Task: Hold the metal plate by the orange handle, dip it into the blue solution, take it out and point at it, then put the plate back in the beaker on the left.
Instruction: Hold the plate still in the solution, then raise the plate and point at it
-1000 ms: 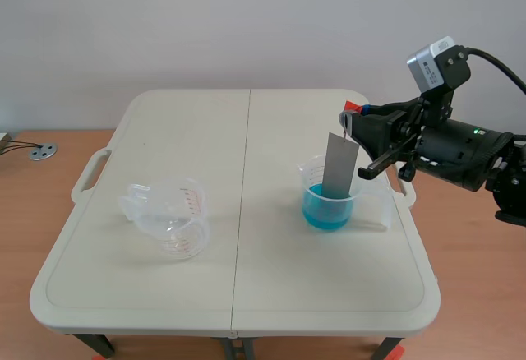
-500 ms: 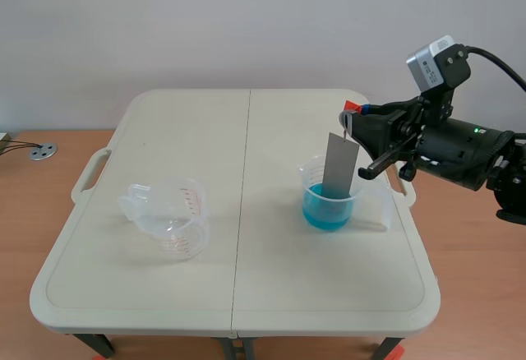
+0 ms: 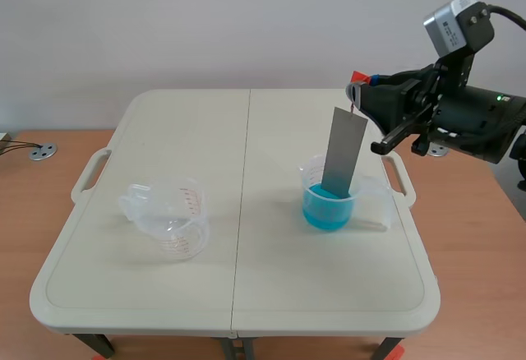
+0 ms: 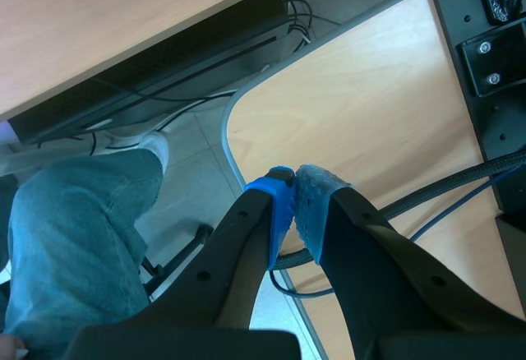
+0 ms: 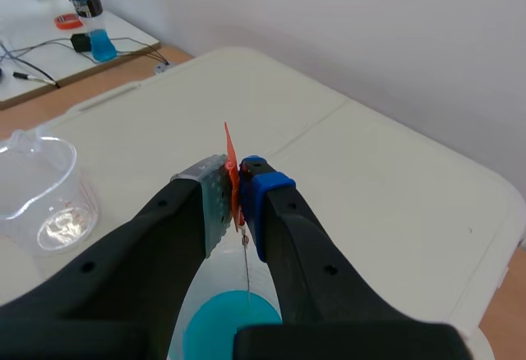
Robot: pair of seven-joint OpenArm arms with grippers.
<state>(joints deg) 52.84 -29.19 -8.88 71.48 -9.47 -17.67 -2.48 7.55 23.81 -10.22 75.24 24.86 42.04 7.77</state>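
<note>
1. Right gripper (image 3: 355, 95), at the upper right of the scene view, pinches the orange handle (image 5: 231, 163) between its pads. Left gripper (image 4: 292, 204) is pressed together on nothing, off the table and out of the scene view.
2. Empty beaker (image 3: 168, 216) stands at the lower left of the table (image 3: 279, 286), well apart from everything else. Bare tabletop between it and the centre gives open room for the carry across.
3. Metal plate (image 3: 345, 150) hangs from the handle on a thin wire (image 5: 246, 261), slightly tilted. Its lower edge sits inside the blue beaker (image 3: 329, 200); whether it touches the solution cannot be told.
4. Risk: the wire is no rigid link, so a quick move would likely set the plate swinging against the beaker wall.
5. Risk: a sideways move before the plate clears the rim could catch it and tip the light plastic beaker, spilling blue solution.
6. Risk: a wet plate carried leftward would probably drip across the table.
7. Blue beaker stands near the table's right edge, where the right arm enters; room there is tight.
</note>
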